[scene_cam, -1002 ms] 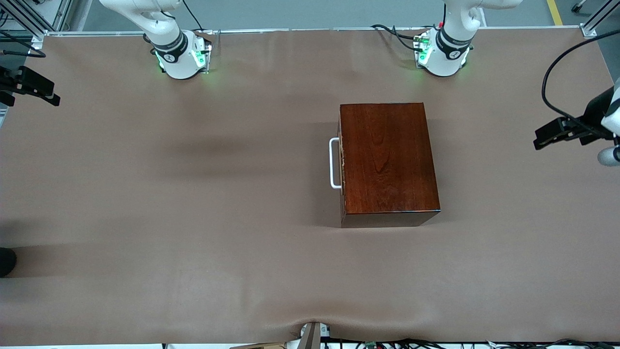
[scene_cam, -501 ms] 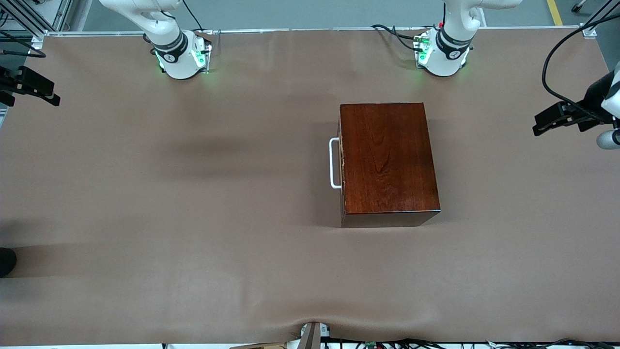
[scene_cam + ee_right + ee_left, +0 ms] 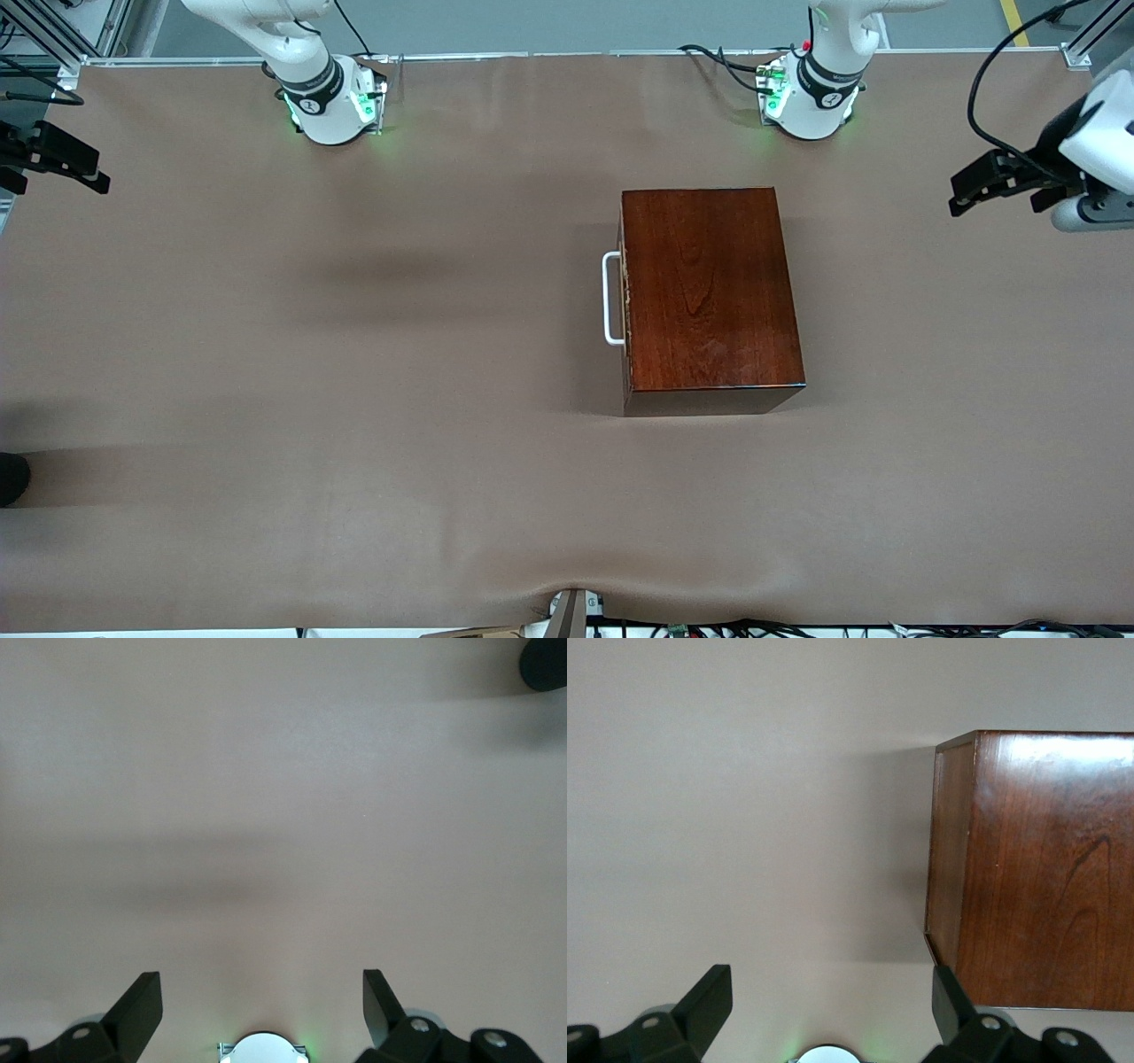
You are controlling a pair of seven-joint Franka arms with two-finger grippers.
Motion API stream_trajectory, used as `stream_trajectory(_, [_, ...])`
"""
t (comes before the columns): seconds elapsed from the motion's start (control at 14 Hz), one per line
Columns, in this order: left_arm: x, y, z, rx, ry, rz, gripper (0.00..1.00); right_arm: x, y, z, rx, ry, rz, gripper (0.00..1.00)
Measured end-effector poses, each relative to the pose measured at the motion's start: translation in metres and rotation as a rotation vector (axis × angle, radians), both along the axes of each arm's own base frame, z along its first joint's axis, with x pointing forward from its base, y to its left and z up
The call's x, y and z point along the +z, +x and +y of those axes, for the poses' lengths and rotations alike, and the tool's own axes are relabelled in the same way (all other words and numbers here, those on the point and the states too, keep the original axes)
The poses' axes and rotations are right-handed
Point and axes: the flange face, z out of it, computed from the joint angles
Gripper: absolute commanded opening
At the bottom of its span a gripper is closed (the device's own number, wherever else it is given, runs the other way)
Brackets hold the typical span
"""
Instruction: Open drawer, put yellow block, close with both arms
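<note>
The dark reddish-brown wooden box [image 3: 709, 292] stands on the table with its drawer shut. The drawer's white bar handle [image 3: 611, 299] faces the right arm's end of the table. The yellow block is out of view. My left gripper [image 3: 961, 193] hangs open over the table's edge at the left arm's end, well away from the box. In the left wrist view it [image 3: 830, 997] is empty, with the box [image 3: 1036, 868] ahead of it. My right gripper [image 3: 93, 170] waits open and empty at the right arm's end, over bare table [image 3: 261, 1001].
A brown cover [image 3: 354, 425] spreads over the whole table. Both arms' green-lit bases [image 3: 332, 102] [image 3: 806, 97] stand along the edge farthest from the front camera. A dark round thing [image 3: 11, 478] pokes in at the right arm's end, and shows in the right wrist view [image 3: 545, 660].
My left gripper has moved toward the bases' side of the table and a little toward the box, still open. The right arm and the box have not moved.
</note>
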Motion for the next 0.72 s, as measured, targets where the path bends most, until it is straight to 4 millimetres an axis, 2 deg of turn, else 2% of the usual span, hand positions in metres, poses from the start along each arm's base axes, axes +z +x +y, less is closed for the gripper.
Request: stream_trajectory(0.72, [0.016,-0.016,0.001,-0.006,0.004,-0.021,1.0,0.0,0.0,0.0,0.0,0.0,0.0,1.0])
